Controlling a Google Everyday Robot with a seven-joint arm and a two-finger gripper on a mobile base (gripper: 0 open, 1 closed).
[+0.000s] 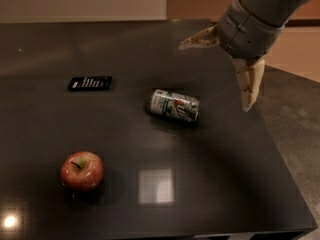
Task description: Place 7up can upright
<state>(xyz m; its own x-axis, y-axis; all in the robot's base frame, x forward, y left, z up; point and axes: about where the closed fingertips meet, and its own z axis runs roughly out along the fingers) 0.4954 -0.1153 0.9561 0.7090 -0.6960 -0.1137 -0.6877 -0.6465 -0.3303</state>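
Observation:
The 7up can [174,105] lies on its side near the middle of the dark table [210,184], its silver top pointing left. My gripper [215,74] hangs above the table's right part, up and to the right of the can, not touching it. It is open and empty, with one finger [199,39] reaching left and the other finger [248,86] pointing down.
A red apple [82,171] sits at the front left. A flat black rectangular device [90,82] lies at the left, behind the apple. The table's right edge runs close under my gripper, with grey floor [295,119] beyond it.

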